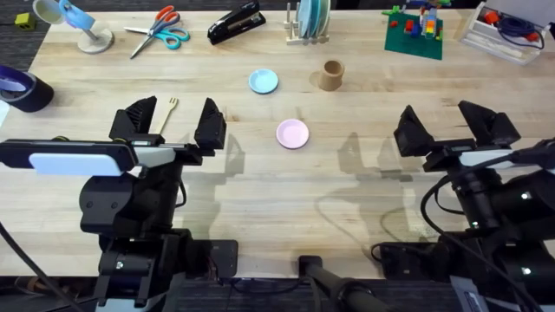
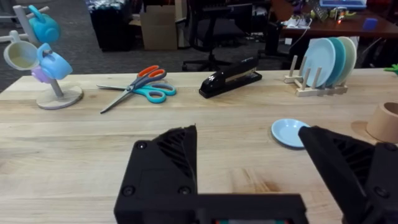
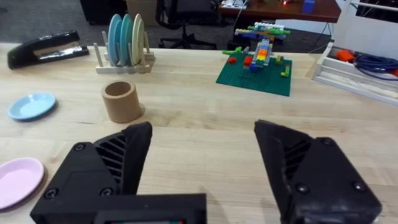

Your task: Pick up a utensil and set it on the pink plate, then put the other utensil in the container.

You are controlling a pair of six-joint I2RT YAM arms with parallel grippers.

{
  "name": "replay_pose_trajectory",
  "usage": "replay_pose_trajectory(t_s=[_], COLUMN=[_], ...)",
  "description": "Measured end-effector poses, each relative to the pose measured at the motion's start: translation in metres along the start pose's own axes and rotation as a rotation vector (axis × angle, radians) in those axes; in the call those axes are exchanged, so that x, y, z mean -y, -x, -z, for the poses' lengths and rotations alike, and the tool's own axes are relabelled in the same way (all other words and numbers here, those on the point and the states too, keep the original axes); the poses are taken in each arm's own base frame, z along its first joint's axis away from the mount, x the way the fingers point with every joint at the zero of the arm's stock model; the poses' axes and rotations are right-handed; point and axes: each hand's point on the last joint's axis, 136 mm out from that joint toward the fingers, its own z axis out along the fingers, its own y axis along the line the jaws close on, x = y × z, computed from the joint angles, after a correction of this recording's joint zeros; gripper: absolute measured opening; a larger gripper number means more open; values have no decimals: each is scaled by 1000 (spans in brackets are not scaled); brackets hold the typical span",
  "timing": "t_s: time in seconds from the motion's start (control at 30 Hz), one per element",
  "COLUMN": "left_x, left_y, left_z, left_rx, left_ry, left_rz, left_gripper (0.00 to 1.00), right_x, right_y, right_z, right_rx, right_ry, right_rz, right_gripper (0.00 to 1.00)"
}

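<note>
The first step looks barely begun: the fork [image 1: 171,110] lies bare on the tabletop [image 1: 347,199], its tines toward twelve o'clock, showing in the gap between the spread fingers of the left claw [image 1: 170,122], which hangs over its handle end and grips nothing. The next move, as I judge it, calls for that claw to draw back and tip its fingers down before closing across the slim handle, then carry the fork toward three o'clock to the pink plate [image 1: 292,133], which sits well apart from it near the tabletop's middle. The left arm reaches forward from its base at the lower left with the wrist level, fingers pointing away toward twelve o'clock. The right claw [image 1: 447,126] is likewise wide apart and empty, held forward over bare wood at three o'clock of the pink plate, its arm low and extended from the lower right. The container [image 1: 332,74] stands upright at about one o'clock of the pink plate, with a light-blue plate [image 1: 264,81] at about eleven o'clock of it. I cannot find the stick-like second utensil, so the second step will first need it located.
</note>
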Motion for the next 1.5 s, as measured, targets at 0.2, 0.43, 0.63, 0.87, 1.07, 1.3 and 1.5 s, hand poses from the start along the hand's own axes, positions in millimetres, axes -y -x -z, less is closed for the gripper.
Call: replay_pose_trajectory(t_s=[0.2, 0.43, 0.63, 0.87, 1.07, 1.3, 1.5], left_x=[0, 0, 0, 0, 1, 1, 2], left_y=[0, 0, 0, -1, -15, 33, 82], left_z=[0, 0, 0, 0, 7, 40, 79], left_rx=[0, 0, 0, -5, -132, -184, -212], left_ry=[0, 0, 0, -2, -3, -4, -4], left_rz=[-1, -1, -1, -1, 0, 1, 1], left_gripper=[993, 993, 993, 993, 993, 993, 993], right_x=[0, 0, 0, 0, 0, -3, -4], right_y=[-1, -1, -1, 0, -2, 13, 67], right_z=[0, 0, 0, 0, 3, 30, 68], right_rx=[-4, -3, -4, -2, -41, -170, -191], right_ry=[0, 1, 1, 1, 2, 7, 5], right_rz=[0, 0, 0, -8, -14, -40, -66], right_gripper=[992, 992, 993, 995, 995, 994, 994])
